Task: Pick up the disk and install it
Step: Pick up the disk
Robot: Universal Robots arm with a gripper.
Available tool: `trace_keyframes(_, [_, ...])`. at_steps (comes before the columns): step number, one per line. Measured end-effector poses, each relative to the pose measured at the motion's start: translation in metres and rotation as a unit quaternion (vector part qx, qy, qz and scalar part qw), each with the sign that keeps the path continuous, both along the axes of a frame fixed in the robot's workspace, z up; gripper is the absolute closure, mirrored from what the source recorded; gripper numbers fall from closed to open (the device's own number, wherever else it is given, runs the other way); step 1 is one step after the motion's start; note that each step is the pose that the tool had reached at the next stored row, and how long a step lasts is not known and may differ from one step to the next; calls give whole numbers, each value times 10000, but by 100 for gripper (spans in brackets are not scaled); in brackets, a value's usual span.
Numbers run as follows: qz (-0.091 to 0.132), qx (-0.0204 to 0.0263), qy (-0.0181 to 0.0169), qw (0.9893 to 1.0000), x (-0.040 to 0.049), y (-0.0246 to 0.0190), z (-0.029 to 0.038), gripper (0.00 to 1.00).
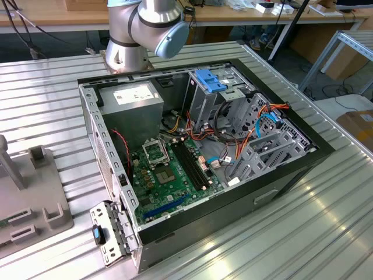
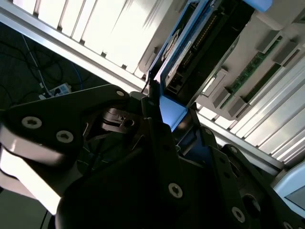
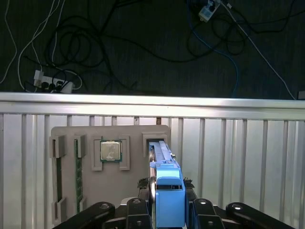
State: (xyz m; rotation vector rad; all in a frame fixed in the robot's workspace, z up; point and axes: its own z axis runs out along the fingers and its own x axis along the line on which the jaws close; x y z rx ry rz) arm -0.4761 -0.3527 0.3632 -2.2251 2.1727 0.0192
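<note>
First wrist view: the hand (image 3: pixel 170 212) grips the disk (image 3: pixel 167 188) by its blue frame, one finger on each side. The disk is held on edge above a slot of the grey tray (image 3: pixel 109 137) on the table (image 3: pixel 238 157). Exterior view: the tray lies at 8 o'clock from the computer case (image 1: pixel 274 185).

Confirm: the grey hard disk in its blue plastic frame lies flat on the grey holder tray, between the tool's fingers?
No: the first wrist view shows the disk held on edge above a slot of the tray, between the tool's fingers.
</note>
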Motion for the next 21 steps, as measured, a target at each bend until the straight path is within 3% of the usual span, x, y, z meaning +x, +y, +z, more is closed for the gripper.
trace_keyframes(7, [0,0,0,10000,0,0,15,63])
trace_keyframes(9, [0,-1,1,10000,0,0,45,63])
trace_keyframes(12, [0,0,0,10000,0,0,116,63])
trace_keyframes(18, [0,0,0,10000,0,0,330,63])
trace_keyframes(21, [0,0,0,10000,0,0,381,63])
